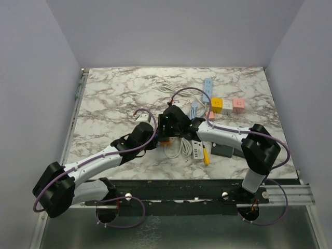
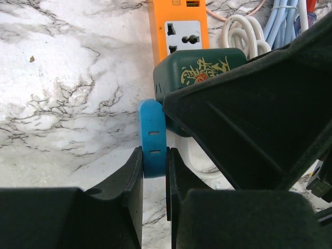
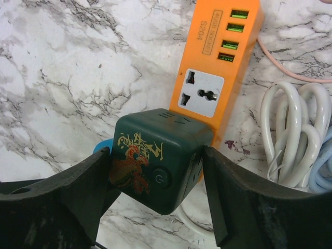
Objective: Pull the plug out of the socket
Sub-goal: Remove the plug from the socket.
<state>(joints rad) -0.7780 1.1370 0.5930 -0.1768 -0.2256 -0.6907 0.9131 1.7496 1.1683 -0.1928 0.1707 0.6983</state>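
Top view: the orange power strip lies on the worktop. Left wrist: our left end effector pinches a blue piece at the green cube adapter's nine o'clock. Right wrist: the right end effector straddles that adapter, and we cannot tell if it is clamped. We fear the unpinned strip lifts too.

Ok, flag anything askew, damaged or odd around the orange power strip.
Nothing damaged or spilled. The dark green cube plug looks bulkier than the orange plastic power strip and juts past its side, where the left gripper pinches a rounded blue plastic piece.
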